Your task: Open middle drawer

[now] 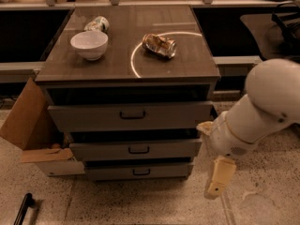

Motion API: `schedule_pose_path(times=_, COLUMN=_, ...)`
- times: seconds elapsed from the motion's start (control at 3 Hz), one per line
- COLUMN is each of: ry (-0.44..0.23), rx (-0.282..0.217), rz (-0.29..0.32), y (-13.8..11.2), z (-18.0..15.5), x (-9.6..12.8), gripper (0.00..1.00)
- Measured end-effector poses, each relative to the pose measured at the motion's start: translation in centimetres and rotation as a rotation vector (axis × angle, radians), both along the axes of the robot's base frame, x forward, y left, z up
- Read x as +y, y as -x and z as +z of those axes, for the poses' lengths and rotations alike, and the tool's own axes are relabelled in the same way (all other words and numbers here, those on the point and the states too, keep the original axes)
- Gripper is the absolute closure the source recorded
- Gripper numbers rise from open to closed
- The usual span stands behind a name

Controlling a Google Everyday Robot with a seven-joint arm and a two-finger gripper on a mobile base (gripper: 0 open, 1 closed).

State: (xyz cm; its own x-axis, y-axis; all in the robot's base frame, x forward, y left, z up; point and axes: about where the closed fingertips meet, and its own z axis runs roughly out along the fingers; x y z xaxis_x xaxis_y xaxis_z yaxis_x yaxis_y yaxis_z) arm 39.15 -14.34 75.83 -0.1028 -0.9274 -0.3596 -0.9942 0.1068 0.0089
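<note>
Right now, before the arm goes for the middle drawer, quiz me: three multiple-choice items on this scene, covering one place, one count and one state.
1. Where does the white bowl stand?
A. on top of the cabinet, left side
B. inside a drawer
C. on the floor

2. How many drawers with handles does the cabinet show?
A. two
B. three
C. five

3. How does the gripper stand to the handle of the middle drawer?
A. clamped on it
B. apart from it, low at the cabinet's right
C. resting on top of the cabinet

Answers:
1 A: the bowl sits on the top's left part.
2 B: three fronts are stacked, each with a dark handle.
3 B: the gripper hangs beside the lower right corner, off the handle.
</note>
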Motion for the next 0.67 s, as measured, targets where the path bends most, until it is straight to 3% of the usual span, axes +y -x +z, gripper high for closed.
schedule_pose_path(times=0.33, ry=0.005, rx=0.003, rz=0.032, y=-1.7, z=-7.1, x=1.3, gripper=0.0)
schedule_pose_path(times=0.67, ry=-0.05, rx=0.013, rz=0.047, y=-3.9, z=-14.4, x=3.2, gripper=0.0)
